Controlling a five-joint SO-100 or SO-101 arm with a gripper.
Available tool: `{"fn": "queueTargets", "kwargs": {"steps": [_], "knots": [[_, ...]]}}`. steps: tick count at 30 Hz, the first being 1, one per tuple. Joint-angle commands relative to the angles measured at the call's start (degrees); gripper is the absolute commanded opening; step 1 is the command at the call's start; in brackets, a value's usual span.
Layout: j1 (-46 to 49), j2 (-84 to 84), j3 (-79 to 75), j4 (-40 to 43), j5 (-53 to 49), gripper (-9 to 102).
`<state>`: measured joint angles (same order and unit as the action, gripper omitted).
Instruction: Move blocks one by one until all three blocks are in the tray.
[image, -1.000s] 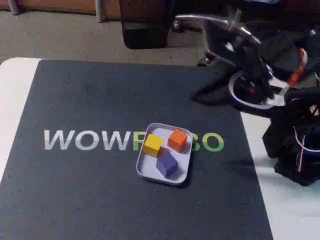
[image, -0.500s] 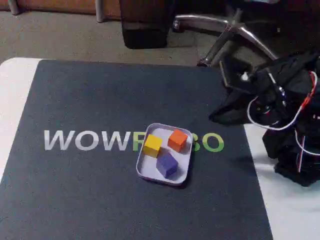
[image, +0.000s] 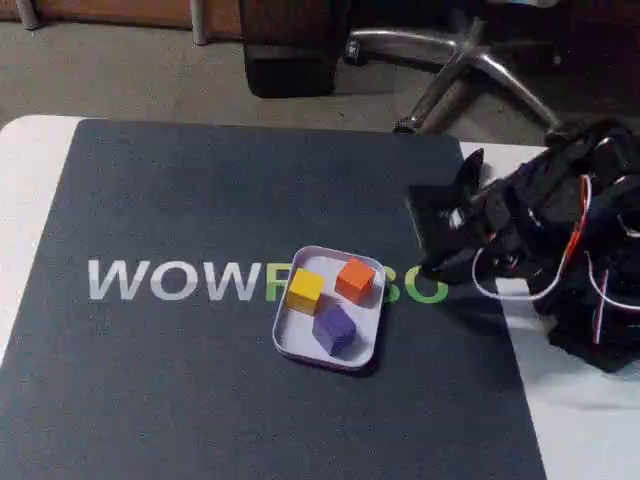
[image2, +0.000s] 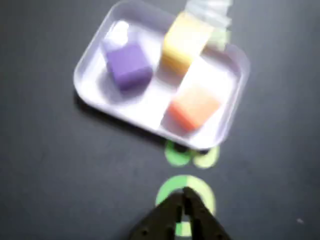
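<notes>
Three blocks (image: 331, 298) in tray (image: 296, 347), long axis roughly top-to-bottom in fixed view

in your wrist view the whole picture is smeared, so the edges of the tray (image2: 150, 122), the yellow block (image2: 184, 44) and the orange block (image2: 194, 106) are soft. the green lettering (image2: 186, 189) below the tray is partly under its rim. the claw (image2: 184, 192) is cut off by the bottom edge. in the fixed view the arm (image: 560, 240) right of the tray (image: 290, 345) runs off the right edge, and its claw is a dark tangle you cannot read.
</notes>
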<state>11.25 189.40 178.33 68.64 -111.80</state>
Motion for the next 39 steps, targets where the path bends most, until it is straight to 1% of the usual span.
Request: {"fn": "queueTargets", "kwargs": {"steps": [1, 5, 9, 12, 15, 18, 39], "knots": [[1.05, 0.09, 3.25, 0.35, -1.85, -8], [2.55, 0.09, 3.25, 4.48, -0.7, -8], [4.22, 0.09, 3.25, 4.92, 6.06, -8], [3.08, 0.09, 3.25, 5.19, 8.26, -8], [3.43, 0.09, 3.25, 5.19, 8.44, -7], [4.13, 0.09, 3.25, 5.19, 8.53, -3], [3.96, 0.09, 3.25, 5.19, 8.61, -3]]}}
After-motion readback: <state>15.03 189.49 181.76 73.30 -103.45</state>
